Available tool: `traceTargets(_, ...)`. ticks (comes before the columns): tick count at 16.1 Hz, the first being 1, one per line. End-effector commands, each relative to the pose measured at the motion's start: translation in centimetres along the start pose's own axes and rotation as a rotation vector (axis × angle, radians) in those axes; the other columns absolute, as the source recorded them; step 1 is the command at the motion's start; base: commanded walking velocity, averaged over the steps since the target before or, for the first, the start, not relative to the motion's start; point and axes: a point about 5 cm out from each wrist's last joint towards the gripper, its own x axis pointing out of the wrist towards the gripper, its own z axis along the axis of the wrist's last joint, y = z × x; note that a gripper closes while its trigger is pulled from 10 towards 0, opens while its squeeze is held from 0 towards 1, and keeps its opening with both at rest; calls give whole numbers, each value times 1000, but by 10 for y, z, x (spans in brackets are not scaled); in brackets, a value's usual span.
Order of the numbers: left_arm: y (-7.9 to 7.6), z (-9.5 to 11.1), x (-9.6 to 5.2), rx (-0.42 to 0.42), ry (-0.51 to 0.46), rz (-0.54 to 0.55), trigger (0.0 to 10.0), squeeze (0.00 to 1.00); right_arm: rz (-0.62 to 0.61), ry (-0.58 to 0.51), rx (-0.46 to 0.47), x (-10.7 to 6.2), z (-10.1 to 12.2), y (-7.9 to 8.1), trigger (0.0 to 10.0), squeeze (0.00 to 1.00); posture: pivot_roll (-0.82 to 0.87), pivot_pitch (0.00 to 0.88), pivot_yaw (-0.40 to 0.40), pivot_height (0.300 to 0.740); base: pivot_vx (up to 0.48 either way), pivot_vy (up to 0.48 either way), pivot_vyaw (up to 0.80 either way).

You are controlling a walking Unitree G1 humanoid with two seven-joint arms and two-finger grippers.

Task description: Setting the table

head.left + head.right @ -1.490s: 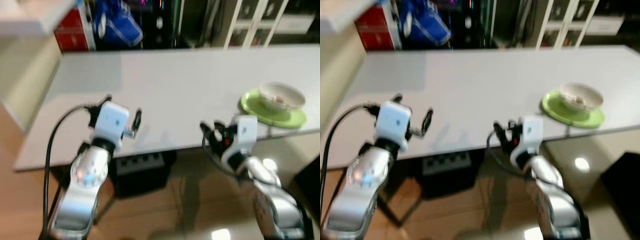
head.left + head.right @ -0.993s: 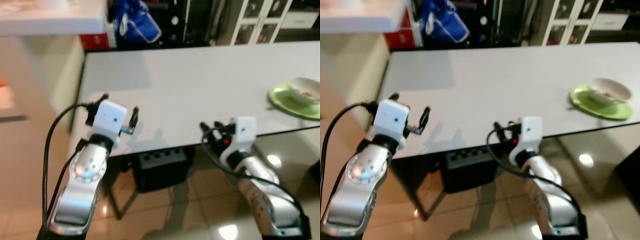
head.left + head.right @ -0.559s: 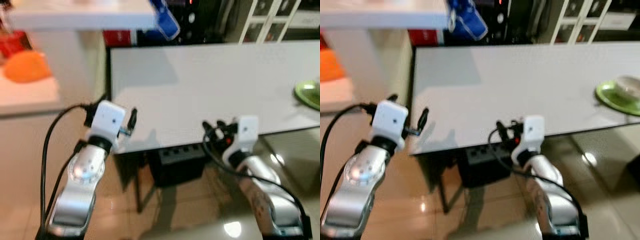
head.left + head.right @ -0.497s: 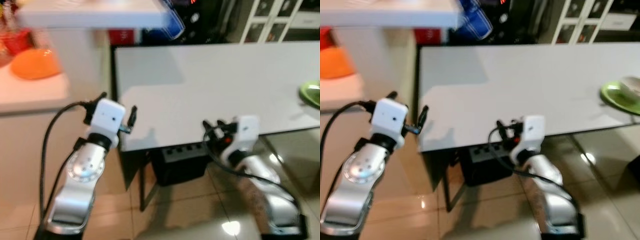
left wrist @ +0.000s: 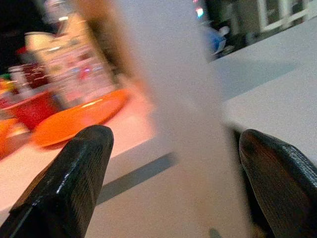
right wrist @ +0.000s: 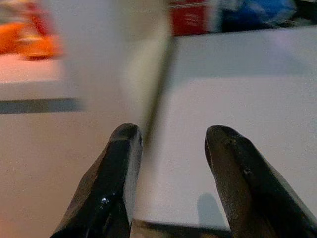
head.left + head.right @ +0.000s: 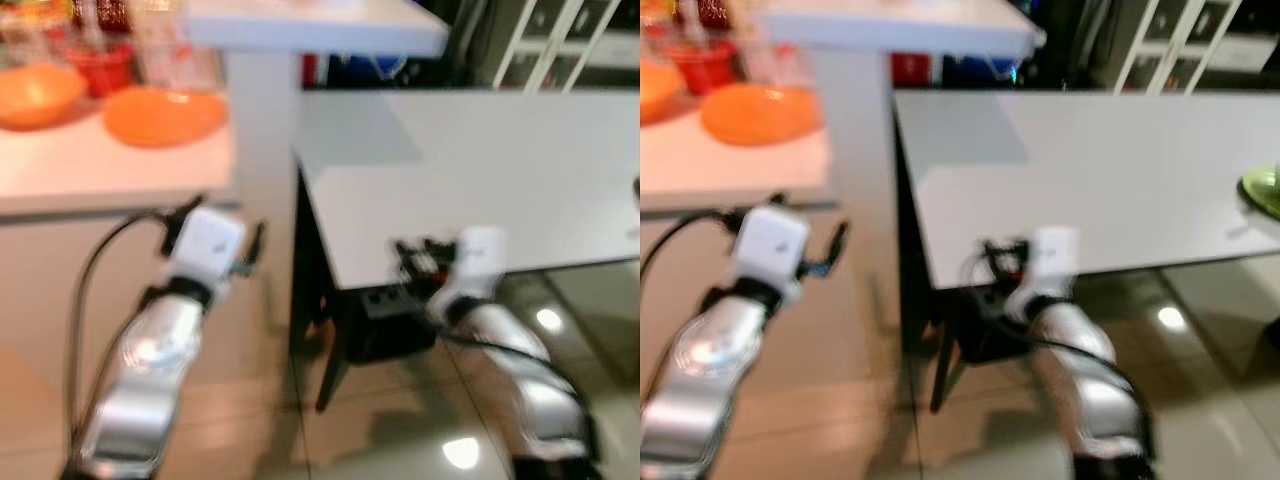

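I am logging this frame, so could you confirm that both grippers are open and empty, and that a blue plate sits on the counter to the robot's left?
One detail is wrong: the plate on the counter is orange, not blue, as the left eye view shows. The rest holds: the left gripper and right gripper are open and empty.

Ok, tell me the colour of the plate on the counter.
Orange plate; clearest in the left eye view.

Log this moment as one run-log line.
phase: turning toward counter, blurred | left gripper: open, empty | right gripper: open, empty | orange plate on counter | table right
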Motion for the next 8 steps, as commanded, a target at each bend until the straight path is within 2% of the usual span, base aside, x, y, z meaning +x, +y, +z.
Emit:
traceTargets(1, -2, 5, 3, -1, -20, -4, 10000, 0, -6, -6, -43, -2, 3, -4, 10000, 0, 76, 0, -58, 740, 0, 416, 0)
traceTargets(5, -6, 6, 2, 6, -22, -23, 10000, 0, -30, 10, -36, -6, 0, -12, 10000, 0, 81, 0, -52, 740, 0, 414, 0)
traceTargets(8, -3, 2, 2, 13, -11, -18, 10000, 0, -11, 8, -76, -5, 0, -5, 10000, 0, 55, 0, -29, 740, 0, 412, 0)
